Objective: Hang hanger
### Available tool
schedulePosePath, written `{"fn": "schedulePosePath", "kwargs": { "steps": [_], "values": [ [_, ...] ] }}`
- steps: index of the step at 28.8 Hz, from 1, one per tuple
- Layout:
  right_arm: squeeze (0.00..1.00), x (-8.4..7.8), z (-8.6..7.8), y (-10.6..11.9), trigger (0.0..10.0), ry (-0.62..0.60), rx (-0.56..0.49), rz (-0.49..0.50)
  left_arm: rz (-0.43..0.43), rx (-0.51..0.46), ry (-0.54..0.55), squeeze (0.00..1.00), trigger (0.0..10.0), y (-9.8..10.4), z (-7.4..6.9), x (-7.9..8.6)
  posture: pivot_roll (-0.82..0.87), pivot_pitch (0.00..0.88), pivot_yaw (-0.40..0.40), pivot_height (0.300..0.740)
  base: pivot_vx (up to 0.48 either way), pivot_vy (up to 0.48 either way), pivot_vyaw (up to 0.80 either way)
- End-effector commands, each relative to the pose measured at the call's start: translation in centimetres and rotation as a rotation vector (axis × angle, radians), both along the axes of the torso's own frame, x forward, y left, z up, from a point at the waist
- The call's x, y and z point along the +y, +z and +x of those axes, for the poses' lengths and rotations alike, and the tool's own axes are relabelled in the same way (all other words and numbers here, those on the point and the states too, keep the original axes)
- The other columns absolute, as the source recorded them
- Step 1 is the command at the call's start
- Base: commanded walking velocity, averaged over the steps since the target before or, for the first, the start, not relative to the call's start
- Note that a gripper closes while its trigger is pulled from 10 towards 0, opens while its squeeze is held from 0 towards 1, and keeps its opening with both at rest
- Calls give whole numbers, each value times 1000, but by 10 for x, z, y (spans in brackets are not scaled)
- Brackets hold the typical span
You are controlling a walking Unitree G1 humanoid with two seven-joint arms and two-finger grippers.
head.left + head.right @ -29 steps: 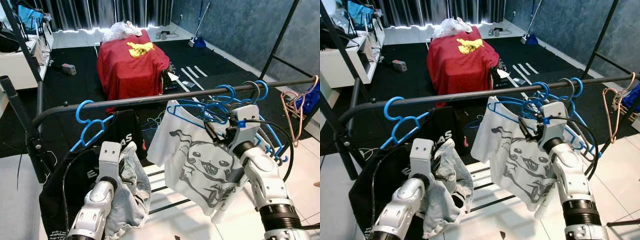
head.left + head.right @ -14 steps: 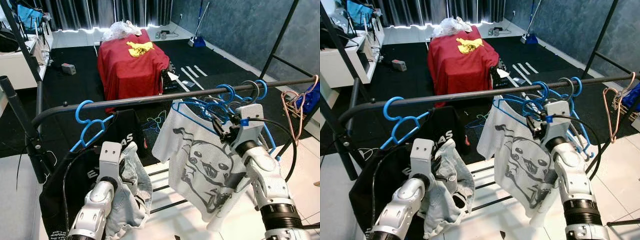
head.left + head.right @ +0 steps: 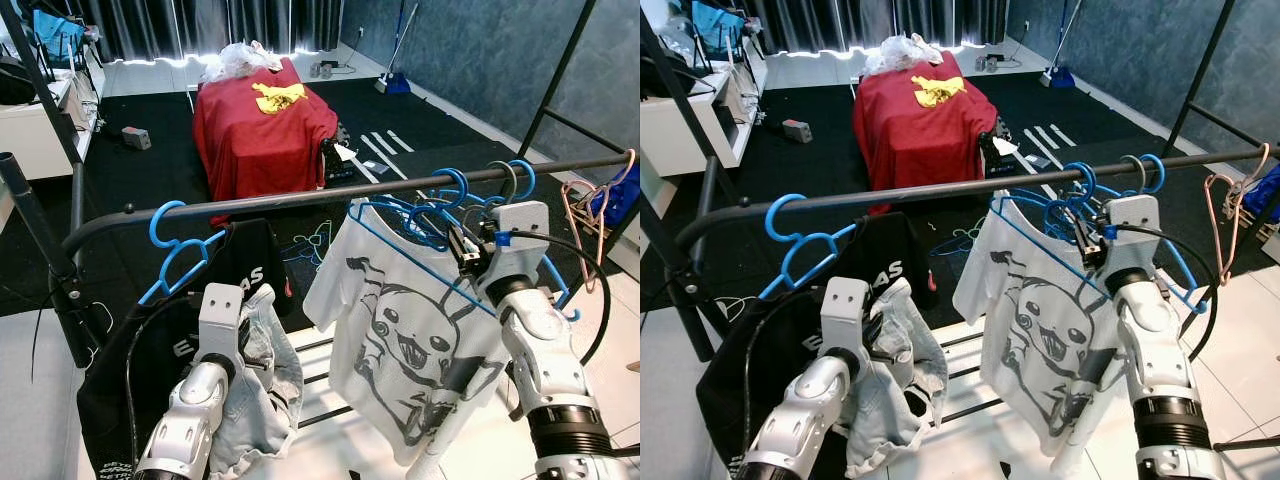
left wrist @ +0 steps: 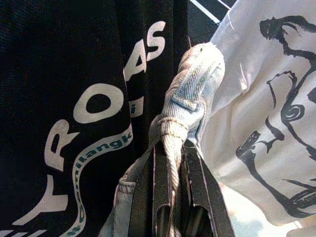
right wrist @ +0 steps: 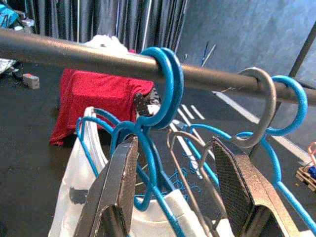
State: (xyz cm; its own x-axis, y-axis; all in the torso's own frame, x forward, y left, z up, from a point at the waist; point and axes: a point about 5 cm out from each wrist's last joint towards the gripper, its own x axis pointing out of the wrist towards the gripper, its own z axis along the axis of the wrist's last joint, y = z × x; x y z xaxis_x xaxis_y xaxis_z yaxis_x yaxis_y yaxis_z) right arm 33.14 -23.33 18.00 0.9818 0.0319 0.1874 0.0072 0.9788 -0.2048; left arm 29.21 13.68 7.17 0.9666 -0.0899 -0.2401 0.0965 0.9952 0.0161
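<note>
A dark clothes rail crosses in front of me. Near its right end, several blue hooks and a grey one sit over it. A white T-shirt with a cartoon print hangs on a blue hanger just below the rail. My right gripper is open right under the rail, and this hanger's hook stands between its fingers. My left gripper is lower, shut on a bunched denim garment. It is beside a black printed shirt on another blue hanger.
A table draped in red cloth stands behind the rail on a dark carpet. A pink hanger hangs at the rail's right end. The rack's upright post rises at the left, with a white cabinet beyond it.
My right gripper has moved right and slightly up along the rail. The white T-shirt has swung with it and now faces me more squarely. The left arm is still.
</note>
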Motion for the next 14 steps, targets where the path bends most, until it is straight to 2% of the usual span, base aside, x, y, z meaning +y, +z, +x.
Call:
{"fn": "schedulePosePath", "kwargs": {
  "steps": [1,8,14],
  "values": [
    [0,-3,-2,4,10000,-19,-26,-5,15,-32,-6,0,10000,8,2,1,1,0,-9,740,0,0,0],
    [0,-3,-2,3,10000,-31,-31,4,14,-31,-7,0,10000,8,2,1,2,0,-6,740,0,0,0],
    [0,-6,11,9,10000,-12,-16,10,18,-28,-14,0,10000,8,4,1,1,0,1,740,0,0,0]
  ]
}}
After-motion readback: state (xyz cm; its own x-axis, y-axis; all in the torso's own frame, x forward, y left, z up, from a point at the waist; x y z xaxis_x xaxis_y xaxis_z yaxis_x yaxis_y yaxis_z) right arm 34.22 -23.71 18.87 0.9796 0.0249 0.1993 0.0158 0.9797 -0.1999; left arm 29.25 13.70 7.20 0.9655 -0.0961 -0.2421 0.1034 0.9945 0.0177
